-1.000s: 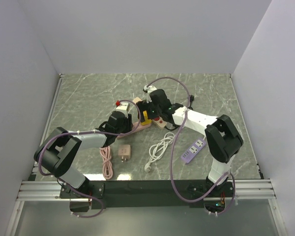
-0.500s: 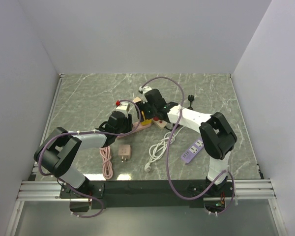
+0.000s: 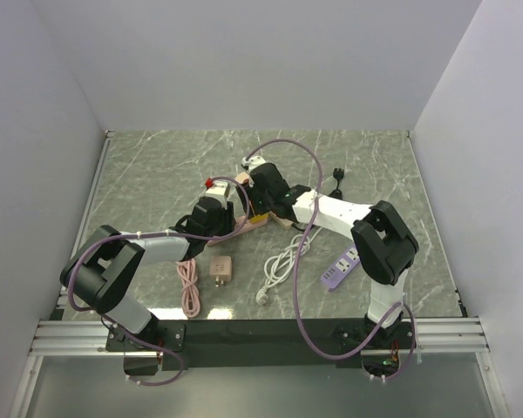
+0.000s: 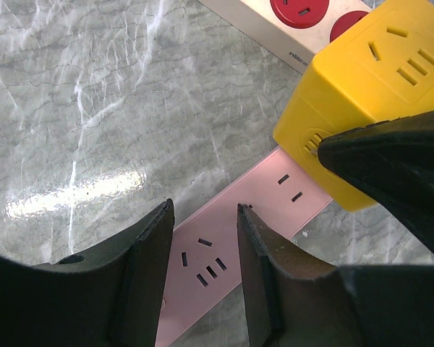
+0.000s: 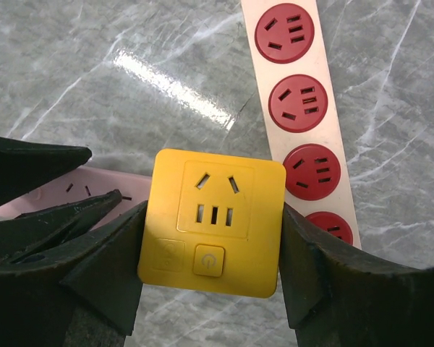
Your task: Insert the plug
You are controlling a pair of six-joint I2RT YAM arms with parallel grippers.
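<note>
The bright-yellow cube plug point(image 5: 213, 220) is clamped between my right gripper's point(image 5: 213, 217) fingers. It sits over the far end of a flat pink power strip point(image 4: 217, 253), and I cannot tell whether its prongs are in. It also shows in the left wrist view point(image 4: 369, 94) and the top view point(image 3: 258, 218). My left gripper point(image 4: 205, 210) has its jaws narrowly apart, over the pink strip just short of the plug. In the top view the left gripper point(image 3: 225, 218) and right gripper point(image 3: 261, 205) nearly touch.
A white strip with red sockets point(image 5: 304, 123) lies right beside the plug. A purple power strip point(image 3: 342, 266), a white cable point(image 3: 283, 259), a pink adapter point(image 3: 220, 267), a pink cable point(image 3: 189, 287) and a black plug point(image 3: 335, 178) lie on the marble table point(image 3: 157, 165).
My right gripper has closed on the yellow plug over the pink strip. The left arm has not moved.
</note>
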